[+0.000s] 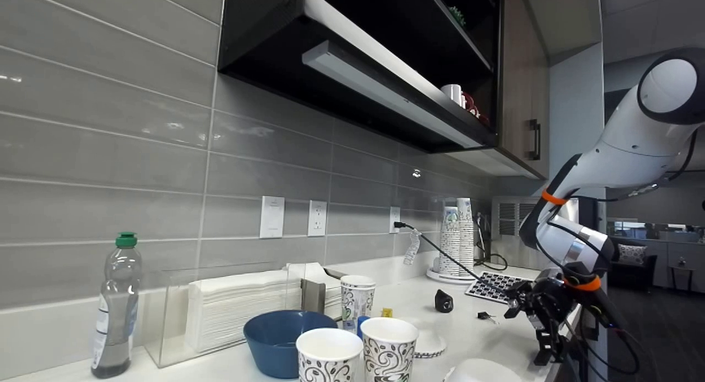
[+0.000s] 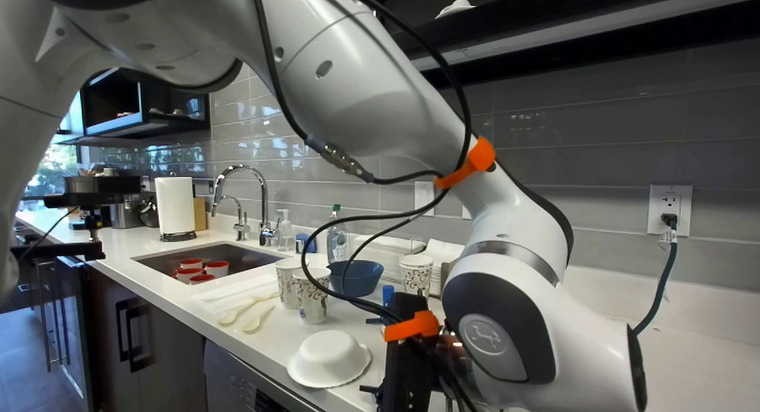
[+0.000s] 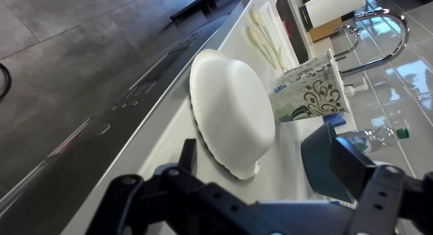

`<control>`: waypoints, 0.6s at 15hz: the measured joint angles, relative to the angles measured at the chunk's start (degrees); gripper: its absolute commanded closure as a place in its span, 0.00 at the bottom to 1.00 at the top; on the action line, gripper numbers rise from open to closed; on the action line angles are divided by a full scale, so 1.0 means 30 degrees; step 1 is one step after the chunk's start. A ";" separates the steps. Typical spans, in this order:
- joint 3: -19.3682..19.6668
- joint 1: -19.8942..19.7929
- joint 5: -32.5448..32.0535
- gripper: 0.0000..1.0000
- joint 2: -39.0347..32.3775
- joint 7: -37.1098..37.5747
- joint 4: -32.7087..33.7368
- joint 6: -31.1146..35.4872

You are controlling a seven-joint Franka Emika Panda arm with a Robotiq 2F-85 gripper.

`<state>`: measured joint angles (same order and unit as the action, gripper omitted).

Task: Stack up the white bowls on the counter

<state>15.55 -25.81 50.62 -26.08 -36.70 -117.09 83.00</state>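
A white bowl (image 2: 329,358) lies upside down near the front edge of the counter (image 2: 270,339). It also shows in the wrist view (image 3: 233,109) and at the bottom edge of an exterior view (image 1: 480,371). A second low white round piece with a ridged rim, seemingly another white bowl (image 1: 432,346), is partly hidden behind a cup. My gripper (image 1: 527,333) is near the counter's front edge. In the wrist view my gripper (image 3: 270,157) is open and empty, its fingers wide apart, with the upside-down bowl just ahead of them and not touched.
Patterned cups (image 1: 388,352) and a dark-blue bowl (image 1: 275,343) stand beyond the white bowls. A bottle (image 1: 115,310), a napkin box (image 1: 242,310), a keyboard (image 1: 490,285) and cup stacks (image 1: 457,239) line the wall. Spoons (image 2: 258,318) lie near the sink (image 2: 237,254).
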 measured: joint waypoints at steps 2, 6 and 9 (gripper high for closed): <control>0.0174 0.0001 -0.0033 0.00 0.0038 -0.0007 -0.0500 0.0000; 0.0256 0.0023 -0.0579 0.00 0.0042 -0.0507 -0.1036 0.0027; 0.0256 0.0049 -0.0613 0.00 0.0050 -0.0566 -0.1037 0.0028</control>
<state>16.31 -25.66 48.78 -25.93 -38.40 -120.21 83.08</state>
